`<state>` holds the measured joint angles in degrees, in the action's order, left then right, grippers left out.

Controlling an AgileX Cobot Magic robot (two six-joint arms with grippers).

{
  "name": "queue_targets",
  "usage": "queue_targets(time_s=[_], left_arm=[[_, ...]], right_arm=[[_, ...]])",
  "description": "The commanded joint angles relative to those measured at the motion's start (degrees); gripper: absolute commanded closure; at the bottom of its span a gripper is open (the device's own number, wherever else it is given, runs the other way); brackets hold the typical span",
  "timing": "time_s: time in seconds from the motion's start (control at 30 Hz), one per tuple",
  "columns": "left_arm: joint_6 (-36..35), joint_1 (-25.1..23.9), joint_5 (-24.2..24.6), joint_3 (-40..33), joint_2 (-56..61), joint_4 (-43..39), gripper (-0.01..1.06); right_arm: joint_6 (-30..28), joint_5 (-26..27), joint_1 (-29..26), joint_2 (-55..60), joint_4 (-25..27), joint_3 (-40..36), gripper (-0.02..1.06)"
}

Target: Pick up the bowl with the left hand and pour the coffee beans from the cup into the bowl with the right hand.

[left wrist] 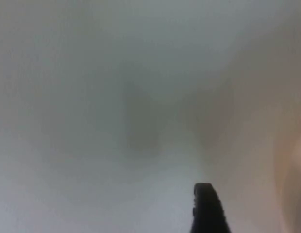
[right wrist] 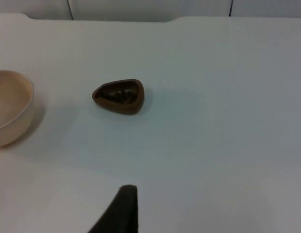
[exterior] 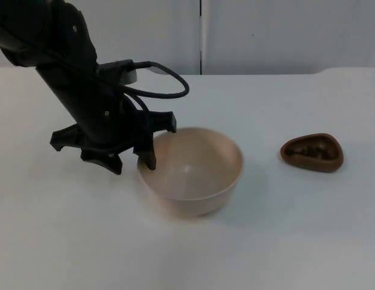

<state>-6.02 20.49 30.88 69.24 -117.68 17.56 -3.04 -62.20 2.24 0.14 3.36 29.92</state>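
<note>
The bowl (exterior: 190, 171) rim is straddled by the left gripper (exterior: 133, 162), fingers spread (not clamped yet). The cup (exterior: 312, 152) sits well apart from the bowl. A square, firm pinch is needed before lifting.

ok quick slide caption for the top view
Left gripper straddles the near rim of the beige bowl, one finger inside; the brown cup of coffee beans sits apart on the white table.
</note>
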Motion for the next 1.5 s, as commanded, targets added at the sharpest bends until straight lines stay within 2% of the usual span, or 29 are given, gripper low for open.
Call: queue_targets(time_s=[0.0, 0.4, 0.47, 0.53, 0.57, 0.63, 0.67, 0.9, 1.07, 1.27, 1.47], left_arm=[[-0.5, 0.0, -0.4, 0.3, -0.1, -0.4, 0.63], [-0.5, 0.0, 0.2, 0.3, -0.1, 0.9, 0.7], [-0.5, 0.0, 0.2, 0.3, 0.0, 1.0, 0.75], [0.1, 0.0, 0.2, 0.3, 0.1, 1.0, 0.89], [0.1, 0.0, 0.2, 0.3, 0.1, 1.0, 0.89], [1.1, 0.0, 0.3, 0.3, 0.4, 1.0, 1.02], [1.5, 0.0, 0.3, 0.3, 0.8, 1.0, 1.05], [2.7, 0.0, 2.7, 0.3, 3.9, 0.9, 1.05], [8.1, 0.0, 9.1, 0.3, 8.7, 0.5, 1.05], [13.1, 0.0, 13.7, 0.3, 13.2, 0.3, 1.05], [13.9, 1.2, 15.3, 0.3, 15.5, -1.9, 1.05]], right_arm=[[-0.2, 0.4, -0.4, -0.1, -0.1, -0.4, -0.01], [-0.2, 0.4, -0.4, -0.1, -0.1, -0.4, -0.01], [-0.2, 0.4, -0.4, -0.1, -0.1, -0.4, -0.01], [-0.2, 0.4, -0.4, -0.1, -0.1, -0.4, -0.01], [-0.2, 0.4, -0.4, -0.1, -0.1, -0.4, -0.01], [-0.2, 0.4, -0.4, -0.1, -0.1, -0.4, -0.01], [-0.2, 0.4, -0.4, -0.1, -0.1, -0.4, -0.01], [-0.2, 0.4, -0.4, -0.1, -0.1, -0.4, -0.01], [-0.2, 0.4, -0.4, -0.1, -0.1, -0.4, -0.01], [-0.2, 0.4, -0.4, -0.1, -0.1, -0.4, -0.01], [-0.2, 0.4, -0.4, -0.1, -0.1, -0.4, -0.01]])
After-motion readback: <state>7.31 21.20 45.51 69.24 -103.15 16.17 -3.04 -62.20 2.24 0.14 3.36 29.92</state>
